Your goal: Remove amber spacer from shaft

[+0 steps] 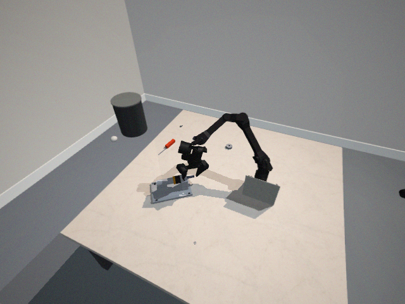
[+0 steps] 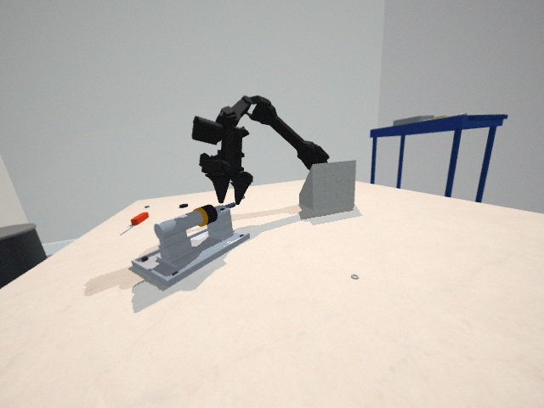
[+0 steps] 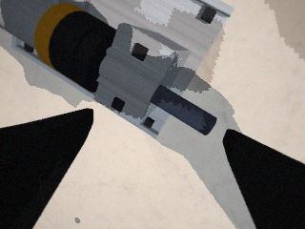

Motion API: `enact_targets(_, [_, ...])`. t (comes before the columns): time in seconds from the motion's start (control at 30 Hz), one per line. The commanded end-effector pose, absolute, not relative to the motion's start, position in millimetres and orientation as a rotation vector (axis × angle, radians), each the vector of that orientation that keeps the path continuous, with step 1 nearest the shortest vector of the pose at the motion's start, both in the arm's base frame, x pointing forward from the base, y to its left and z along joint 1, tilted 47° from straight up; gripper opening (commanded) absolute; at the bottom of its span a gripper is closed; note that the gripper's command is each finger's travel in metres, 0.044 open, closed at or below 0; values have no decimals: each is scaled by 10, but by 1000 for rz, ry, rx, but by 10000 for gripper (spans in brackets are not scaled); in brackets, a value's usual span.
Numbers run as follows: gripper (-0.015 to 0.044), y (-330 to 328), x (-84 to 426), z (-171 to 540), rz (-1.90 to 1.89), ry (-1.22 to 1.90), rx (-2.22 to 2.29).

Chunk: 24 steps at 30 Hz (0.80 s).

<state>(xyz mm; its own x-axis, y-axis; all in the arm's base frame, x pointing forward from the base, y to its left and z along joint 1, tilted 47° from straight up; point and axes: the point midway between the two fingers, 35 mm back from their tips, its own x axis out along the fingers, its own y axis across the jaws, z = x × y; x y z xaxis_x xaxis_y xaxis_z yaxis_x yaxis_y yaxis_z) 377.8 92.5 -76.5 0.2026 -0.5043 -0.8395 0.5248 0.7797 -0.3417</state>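
The amber spacer (image 1: 174,180) (image 2: 201,217) (image 3: 44,35) sits on the line of the shaft against the big grey housing block (image 2: 175,223) (image 3: 16,21). Black spacer material (image 2: 211,213) (image 3: 78,50) fills the space between it and the smaller support block (image 2: 222,226) (image 3: 131,78). The dark blue shaft (image 2: 229,205) (image 3: 186,111) sticks out of the support block. My gripper (image 1: 190,177) (image 2: 229,202) (image 3: 160,125) is open and empty, just above the shaft end. In the wrist view the shaft runs diagonally, its free end pointing toward the right finger.
The fixture's base plate (image 1: 173,197) (image 2: 206,258) lies on the table. A red screwdriver (image 1: 169,143) (image 2: 139,218) lies behind it. A grey angular box (image 1: 261,192) (image 2: 333,186) stands by the arm's base. A small ring (image 1: 195,242) (image 2: 354,276) (image 3: 77,219) lies toward the front.
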Motion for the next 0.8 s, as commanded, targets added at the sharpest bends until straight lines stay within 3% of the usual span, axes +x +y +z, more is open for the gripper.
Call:
enact_targets(0.0, [440,873,3695,-716,-918,856,725])
enact_targets(0.33, [440,641,3465,-517,-1092,358,1836])
enact_targets(0.77, [440,637,3460,-512,-1093,350,1855])
